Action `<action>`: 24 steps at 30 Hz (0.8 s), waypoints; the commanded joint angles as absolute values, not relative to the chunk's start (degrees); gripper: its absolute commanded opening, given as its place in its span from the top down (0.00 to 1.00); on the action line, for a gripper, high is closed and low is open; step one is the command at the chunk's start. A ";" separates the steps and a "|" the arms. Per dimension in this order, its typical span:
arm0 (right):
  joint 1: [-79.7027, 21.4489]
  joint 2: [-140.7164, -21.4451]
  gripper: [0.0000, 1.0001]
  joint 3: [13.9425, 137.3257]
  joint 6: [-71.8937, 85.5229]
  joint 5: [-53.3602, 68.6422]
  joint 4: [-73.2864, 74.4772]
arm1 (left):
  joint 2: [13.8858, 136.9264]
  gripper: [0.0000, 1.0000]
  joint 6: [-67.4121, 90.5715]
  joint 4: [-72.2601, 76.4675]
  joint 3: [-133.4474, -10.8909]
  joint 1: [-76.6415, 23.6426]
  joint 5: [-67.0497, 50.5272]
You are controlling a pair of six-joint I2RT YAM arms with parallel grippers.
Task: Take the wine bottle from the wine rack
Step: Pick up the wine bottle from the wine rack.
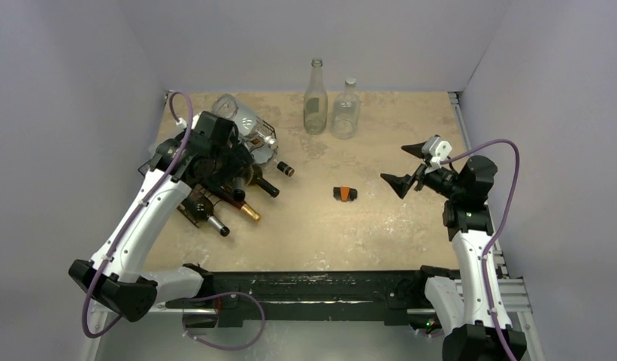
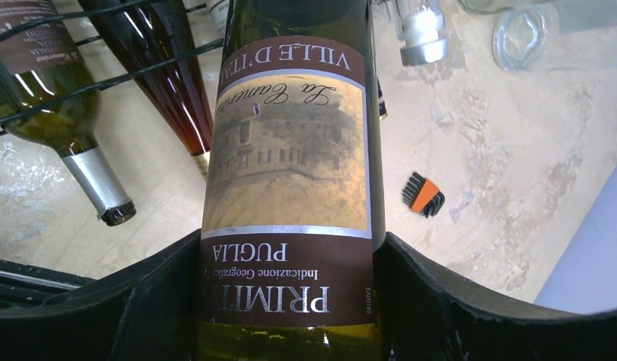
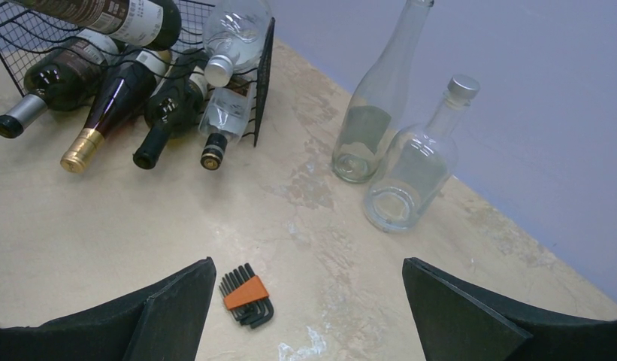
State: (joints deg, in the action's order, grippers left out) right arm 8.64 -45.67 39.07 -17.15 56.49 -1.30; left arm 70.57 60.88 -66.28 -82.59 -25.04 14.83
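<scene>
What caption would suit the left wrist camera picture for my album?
Left arm's jaws clasp a labelled wine bottle, other bottles lying in the wine rack beside it.

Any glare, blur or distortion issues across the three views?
Top: even, soft light, faint shadows, no strong glare. Left wrist: bottle fills the frame, label legible; black fingers lack detail. Right wrist: sharp, but wide-angle lean on the clear bottles.
</scene>
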 commanded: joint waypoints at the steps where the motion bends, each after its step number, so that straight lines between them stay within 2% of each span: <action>1: 8.79 -45.18 0.01 39.24 -16.51 57.22 -2.28 | 67.00 1.00 61.28 -64.11 -83.74 -26.29 13.41; 15: 8.76 -44.76 0.01 39.24 -19.60 63.72 -0.27 | 63.22 1.00 58.89 -64.66 -82.41 -27.67 2.70; 24: 8.70 -44.25 0.01 39.00 -23.43 68.92 2.48 | 64.60 1.00 60.05 -61.87 -81.74 -33.27 0.40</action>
